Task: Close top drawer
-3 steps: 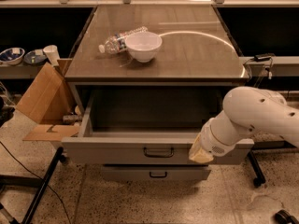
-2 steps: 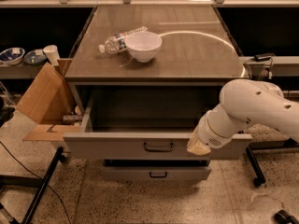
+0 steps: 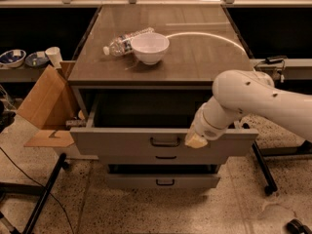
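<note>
Gripper (image 3: 197,140) presses on the front of the top drawer (image 3: 117,143), just right of its dark handle (image 3: 165,142), near the front's upper edge. Cannot tell whether it is spread or pressed together.

Versus a second ago, the gripper is further in toward the cabinet and slightly left. The drawer front has gone in with it, so the push is working.

- **Cardboard box** (image 3: 44,101): leans at the cabinet's left side, near the drawer's left corner, unchanged.
- **Surface** (image 3: 204,57): plastic bottle (image 3: 124,40) lies on its side just beside the white bowl (image 3: 150,48). Neither has shifted.
- **Top drawer:** still open, with the dark inside visible, but a shallower strip than before.
- **Middle drawer** (image 3: 136,159): its front now shows under the top front, where it was covered earlier.
- **Bottom drawer** (image 3: 165,182): sticks out a little, same as before.
- **Arm** (image 3: 253,96): comes in from the right, its white elbow above the drawer's right end.

Judgement: the drawer is partway shut and needs more straight inward push until the front is flush with the cabinet. Contact is off-centre to the right, so the drawer could skew or bind on its runners.
</note>
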Robot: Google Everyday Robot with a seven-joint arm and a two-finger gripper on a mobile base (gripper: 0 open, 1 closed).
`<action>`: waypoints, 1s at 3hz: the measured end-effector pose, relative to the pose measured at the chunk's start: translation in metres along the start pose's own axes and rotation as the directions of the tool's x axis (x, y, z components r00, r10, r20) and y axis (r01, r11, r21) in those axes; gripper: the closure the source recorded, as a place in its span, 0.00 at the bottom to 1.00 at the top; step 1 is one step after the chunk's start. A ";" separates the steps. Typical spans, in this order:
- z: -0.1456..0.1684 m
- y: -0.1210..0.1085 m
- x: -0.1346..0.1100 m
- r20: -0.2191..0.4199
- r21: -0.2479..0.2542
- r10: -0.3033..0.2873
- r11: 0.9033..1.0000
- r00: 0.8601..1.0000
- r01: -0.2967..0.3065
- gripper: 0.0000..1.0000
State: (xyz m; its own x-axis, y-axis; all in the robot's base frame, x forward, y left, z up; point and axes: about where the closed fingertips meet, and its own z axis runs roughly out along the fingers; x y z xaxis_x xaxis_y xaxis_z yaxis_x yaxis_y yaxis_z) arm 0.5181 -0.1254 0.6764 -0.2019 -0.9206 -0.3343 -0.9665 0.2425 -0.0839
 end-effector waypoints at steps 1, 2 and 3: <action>0.014 -0.012 -0.011 -0.006 -0.008 -0.004 1.000 1.000 0.004 1.00; 0.024 -0.024 -0.019 -0.010 -0.010 -0.001 1.000 1.000 0.001 1.00; 0.024 -0.043 -0.024 -0.021 0.016 0.013 1.000 1.000 -0.013 1.00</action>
State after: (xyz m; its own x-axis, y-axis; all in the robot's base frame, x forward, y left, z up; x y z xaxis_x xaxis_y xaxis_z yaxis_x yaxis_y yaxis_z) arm 0.5682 -0.1065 0.6660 -0.2177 -0.9236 -0.3155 -0.9613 0.2589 -0.0944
